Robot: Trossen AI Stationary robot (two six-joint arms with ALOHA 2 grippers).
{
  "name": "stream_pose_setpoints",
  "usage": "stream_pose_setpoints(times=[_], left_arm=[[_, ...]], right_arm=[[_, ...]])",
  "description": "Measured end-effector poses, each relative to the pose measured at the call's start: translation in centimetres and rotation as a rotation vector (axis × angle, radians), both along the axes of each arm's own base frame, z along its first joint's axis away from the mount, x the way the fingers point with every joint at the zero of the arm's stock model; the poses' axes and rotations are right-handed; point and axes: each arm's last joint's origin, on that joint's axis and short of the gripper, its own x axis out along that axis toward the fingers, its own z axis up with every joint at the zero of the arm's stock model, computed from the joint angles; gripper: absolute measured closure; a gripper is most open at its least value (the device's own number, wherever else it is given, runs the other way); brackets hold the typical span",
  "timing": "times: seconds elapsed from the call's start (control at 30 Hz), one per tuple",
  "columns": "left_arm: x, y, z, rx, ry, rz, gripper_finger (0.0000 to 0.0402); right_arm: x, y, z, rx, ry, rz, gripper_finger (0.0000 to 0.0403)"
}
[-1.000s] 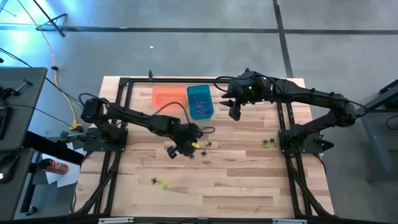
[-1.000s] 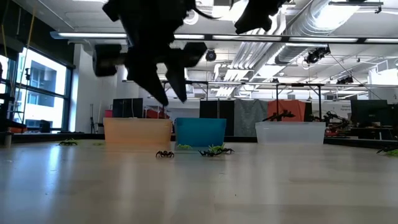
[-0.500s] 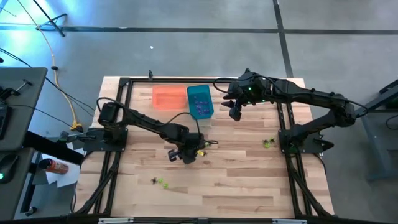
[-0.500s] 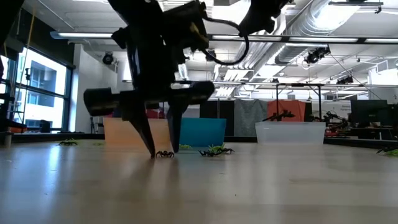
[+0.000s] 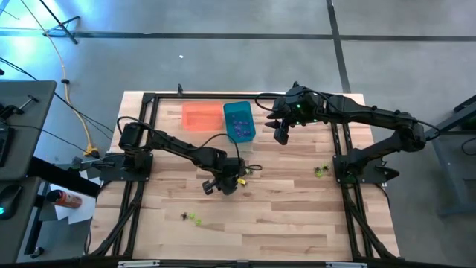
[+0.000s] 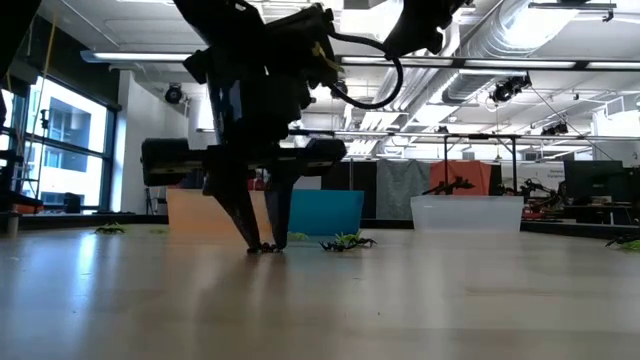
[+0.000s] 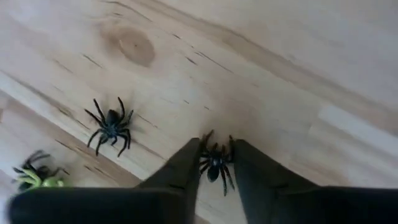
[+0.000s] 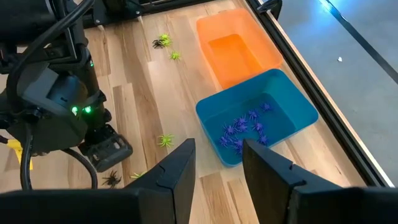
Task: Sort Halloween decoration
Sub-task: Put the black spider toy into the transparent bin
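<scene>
While the right end effector (image 5: 281, 136) hangs parted beside the teal bin (image 5: 239, 121), the left end effector (image 7: 214, 163) pinches a black spider (image 7: 215, 163) on the table (image 5: 297, 216) — another black spider (image 7: 111, 122) lies nearby.

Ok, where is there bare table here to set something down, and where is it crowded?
Free: the near-right table, between the left tool and the right arm's base, and the near-left corner beyond three small spiders. Crowded: the middle around the left tool's spiders, and the far edge with the orange bin and teal bin.
</scene>
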Motion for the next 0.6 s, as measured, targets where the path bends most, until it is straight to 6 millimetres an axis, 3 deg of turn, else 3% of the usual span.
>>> stream_pose_setpoints(times=[0.13, 0.3, 0.47, 0.6], left_arm=[[0.1, 0.4, 0.0, -0.06, 0.032, 0.137, 0.0391], [-0.6, 1.8, 0.8, -0.099, 0.117, 0.316, 0.0395], [-1.7, 4.0, 4.1, -0.199, 0.12, 0.463, 0.04], [-2.8, 5.9, 8.0, -0.289, 0.03, 0.559, 0.0401]], right_arm=[[0.0, 0.0, 0.0, 0.0, 0.0, 0.0, 0.0275], [0.0, 0.0, 0.0, -0.005, 0.001, 0.004, 0.0275], [0.1, 0.0, 0.0, -0.008, -0.005, 0.005, 0.0275], [0.1, 0.0, 0.1, -0.012, -0.008, 0.007, 0.0275]])
